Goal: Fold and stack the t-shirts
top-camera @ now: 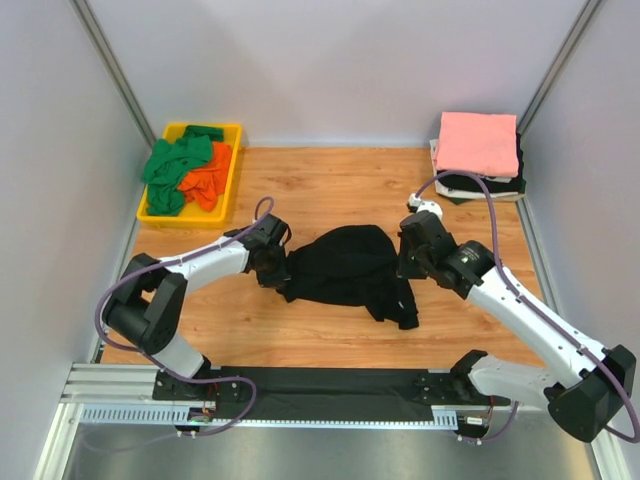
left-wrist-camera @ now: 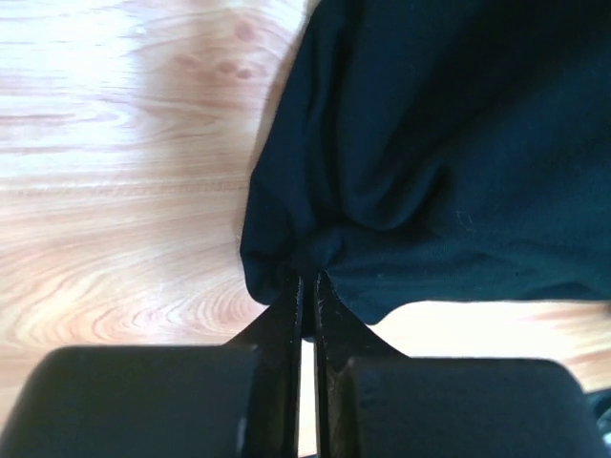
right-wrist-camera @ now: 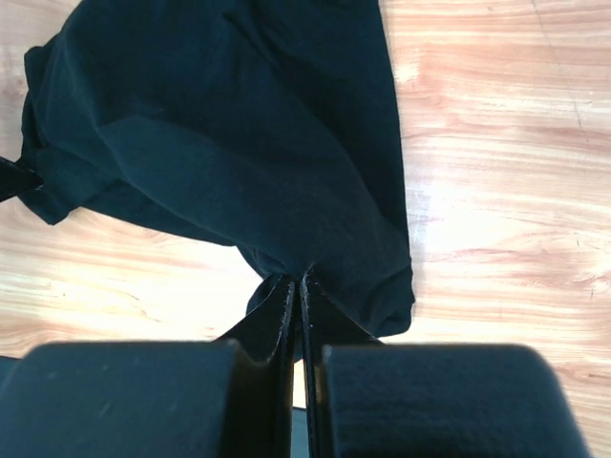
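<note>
L gripper (left-wrist-camera: pixel 307 284) pinches black t-shirt (top-camera: pixel 345 262) at its left edge, jaws nearly closed on cloth. R gripper (right-wrist-camera: pixel 297 282) pinches right edge likewise; shirt bunched betw. them.

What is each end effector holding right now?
Left end effector: shut on the black shirt.
Right end effector: shut on the black shirt too.

Robot lab test cell; plain grey partition walls (top-camera: pixel 350 60), wood-grain tabletop (top-camera: pixel 330 185), aluminium mounting rail (top-camera: pixel 110 385)
</note>
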Controlling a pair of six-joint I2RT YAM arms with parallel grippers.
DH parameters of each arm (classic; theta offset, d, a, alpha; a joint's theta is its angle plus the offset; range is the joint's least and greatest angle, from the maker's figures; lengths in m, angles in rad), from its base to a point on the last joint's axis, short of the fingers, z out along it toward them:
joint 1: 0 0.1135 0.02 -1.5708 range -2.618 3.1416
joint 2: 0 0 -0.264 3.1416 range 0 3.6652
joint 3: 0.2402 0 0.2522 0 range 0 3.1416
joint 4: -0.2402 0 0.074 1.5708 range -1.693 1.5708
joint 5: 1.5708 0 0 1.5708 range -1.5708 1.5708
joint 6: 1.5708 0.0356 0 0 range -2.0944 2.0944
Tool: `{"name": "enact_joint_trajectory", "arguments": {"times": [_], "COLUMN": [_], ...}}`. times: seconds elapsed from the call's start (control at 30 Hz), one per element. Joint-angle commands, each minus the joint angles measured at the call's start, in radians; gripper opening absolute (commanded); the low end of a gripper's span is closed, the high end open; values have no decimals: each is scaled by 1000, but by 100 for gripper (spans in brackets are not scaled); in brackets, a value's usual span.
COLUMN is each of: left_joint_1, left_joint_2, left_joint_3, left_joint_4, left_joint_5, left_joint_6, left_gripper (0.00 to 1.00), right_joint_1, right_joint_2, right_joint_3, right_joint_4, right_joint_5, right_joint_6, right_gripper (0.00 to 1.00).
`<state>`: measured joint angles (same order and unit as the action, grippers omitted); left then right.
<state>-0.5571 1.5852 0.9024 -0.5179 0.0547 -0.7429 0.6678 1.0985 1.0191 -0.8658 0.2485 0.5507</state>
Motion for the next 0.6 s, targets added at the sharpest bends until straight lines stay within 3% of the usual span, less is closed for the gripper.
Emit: {"name": "enact_joint_trajectory", "arguments": {"times": [0.0,0.1,0.23,0.37,0.43,0.57], "left_joint_1": [-7,-6,40,150,198,232], "left_joint_2": [-62,-146,-269,-358,-372,-428], "left_joint_3": [26,58,250,490,618,757], "left_joint_4": [18,-53,-212,-420,-479,-574], "left_joint_5": [-88,-162,-234,-184,-150,-157], "left_joint_6": [-15,11,123,201,233,341], "left_gripper": [0,0,0,0,0,0], "right_joint_1": [-27,-62,-160,-276,-304,-315], "right_joint_2": [-32,-35,-32,-25,-32,-98], "right_joint_3": [-1,39,211,415,505,556], "right_joint_4": [33,27,-63,-176,-240,-285], "right_joint_5": [-23,-38,-43,-48,24,69], "right_joint_6": [-31,-40,-87,-121,-129,-141], "right_gripper": [0,0,0,0,0,0]}}
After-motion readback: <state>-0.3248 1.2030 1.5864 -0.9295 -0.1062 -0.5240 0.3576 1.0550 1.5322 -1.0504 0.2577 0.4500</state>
